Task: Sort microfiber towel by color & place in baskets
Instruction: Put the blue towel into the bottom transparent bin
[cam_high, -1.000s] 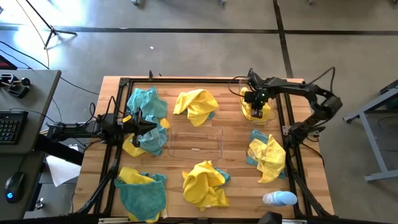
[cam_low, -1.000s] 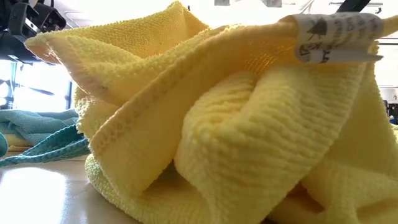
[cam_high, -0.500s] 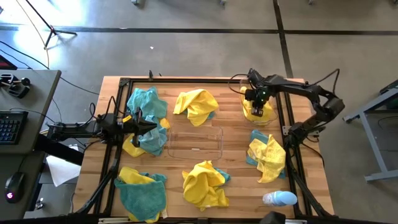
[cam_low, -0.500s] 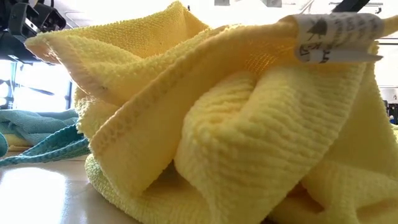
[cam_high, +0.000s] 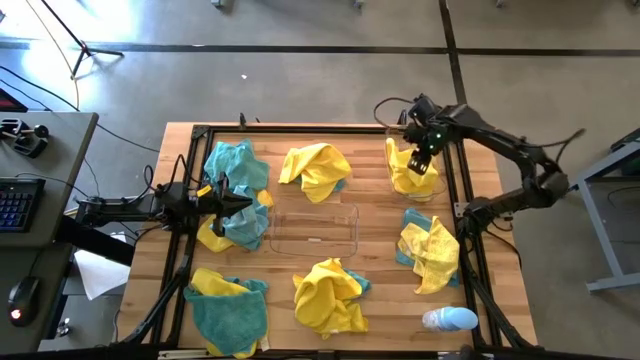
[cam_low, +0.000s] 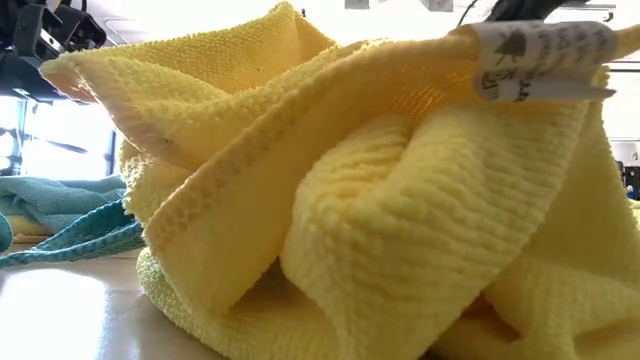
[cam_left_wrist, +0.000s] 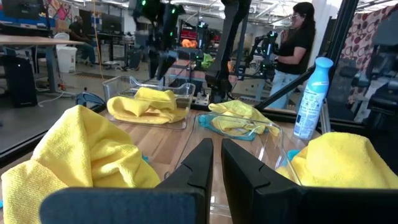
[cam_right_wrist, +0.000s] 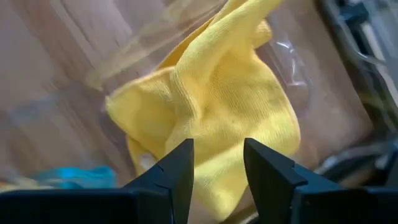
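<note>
Right gripper (cam_high: 424, 160) hangs over the basket (cam_high: 434, 190) at the table's far right corner, fingers spread and holding nothing, with a yellow towel (cam_high: 407, 171) lying in the basket right beneath them. Left gripper (cam_high: 243, 200), fingers nearly closed and empty, waits by the left edge. Looks like the two-color heap (cam_high: 430, 250) along the right edge is closest to the right arm.
</note>
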